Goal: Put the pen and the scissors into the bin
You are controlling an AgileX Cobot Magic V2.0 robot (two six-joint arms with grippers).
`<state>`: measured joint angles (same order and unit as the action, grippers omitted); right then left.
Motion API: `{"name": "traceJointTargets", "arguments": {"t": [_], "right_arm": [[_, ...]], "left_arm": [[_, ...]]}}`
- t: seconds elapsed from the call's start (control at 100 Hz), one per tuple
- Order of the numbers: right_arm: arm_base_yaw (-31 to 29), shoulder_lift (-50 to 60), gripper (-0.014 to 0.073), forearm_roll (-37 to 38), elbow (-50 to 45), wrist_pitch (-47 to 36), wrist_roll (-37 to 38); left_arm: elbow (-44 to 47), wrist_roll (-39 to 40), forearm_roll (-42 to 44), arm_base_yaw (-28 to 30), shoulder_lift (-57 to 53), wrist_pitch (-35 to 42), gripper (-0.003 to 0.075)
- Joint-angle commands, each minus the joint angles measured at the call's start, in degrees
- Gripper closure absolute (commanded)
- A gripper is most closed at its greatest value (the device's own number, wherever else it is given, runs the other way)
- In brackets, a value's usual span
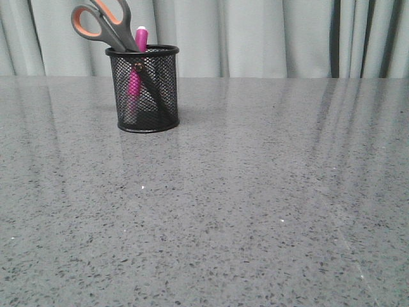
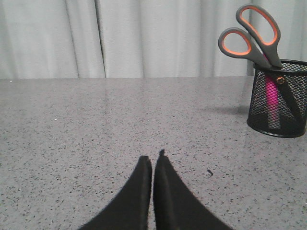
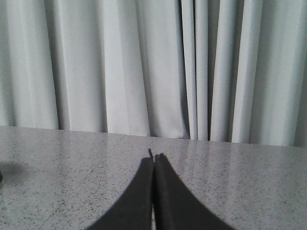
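Grey speckled surface [image 1: 255,211]: scissors [image 1: 102,24] and pen [image 1: 137,64] stand in the bin [image 1: 148,89], well apart from both empty, closed grippers — left gripper [image 2: 153,160], right gripper [image 3: 153,159].

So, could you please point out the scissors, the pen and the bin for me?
scissors [image 1: 96,22]: front view, grey handle loop.
pen [image 1: 141,38]: front view, magenta top above the rim.
bin [image 1: 160,96]: front view, mesh wall.
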<state>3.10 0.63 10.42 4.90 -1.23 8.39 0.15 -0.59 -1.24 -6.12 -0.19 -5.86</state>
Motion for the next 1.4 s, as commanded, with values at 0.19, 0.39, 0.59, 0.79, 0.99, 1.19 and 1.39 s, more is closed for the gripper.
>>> {"name": "traceJointTargets", "arguments": {"t": [0.19, 0.39, 0.59, 0.79, 0.99, 1.19, 1.39], "right_arm": [[-0.2, -0.6, 0.0666, -0.2, 1.6, -3.9, -0.2], [-0.2, -0.6, 0.0666, -0.2, 1.6, -3.9, -0.2], [-0.2, -0.6, 0.0666, -0.2, 1.6, -3.9, -0.2], [-0.2, -0.6, 0.0665, -4.3, 0.8, -2.8, -2.9], [-0.2, -0.6, 0.0666, -13.8, -6.6, -6.4, -13.2], [-0.2, 1.0, 0.0666, -10.1, -6.5, -0.2, -13.1], [-0.2, 1.0, 0.0666, -10.4, -6.5, 6.0, -13.0]], "left_arm": [[1.3, 0.6, -0.6, 0.2, -1.5, 4.7, 0.0741], [1.3, 0.6, -0.6, 0.2, -1.5, 4.7, 0.0742], [1.3, 0.6, -0.6, 0.2, -1.5, 4.7, 0.0742], [1.3, 0.6, -0.6, 0.2, -1.5, 4.7, 0.0741], [1.3, 0.6, -0.6, 0.2, -1.5, 4.7, 0.0742], [1.3, 0.6, -0.6, 0.2, -1.5, 4.7, 0.0742], [1.3, 0.6, -0.6, 0.2, -1.5, 4.7, 0.0742]]}}
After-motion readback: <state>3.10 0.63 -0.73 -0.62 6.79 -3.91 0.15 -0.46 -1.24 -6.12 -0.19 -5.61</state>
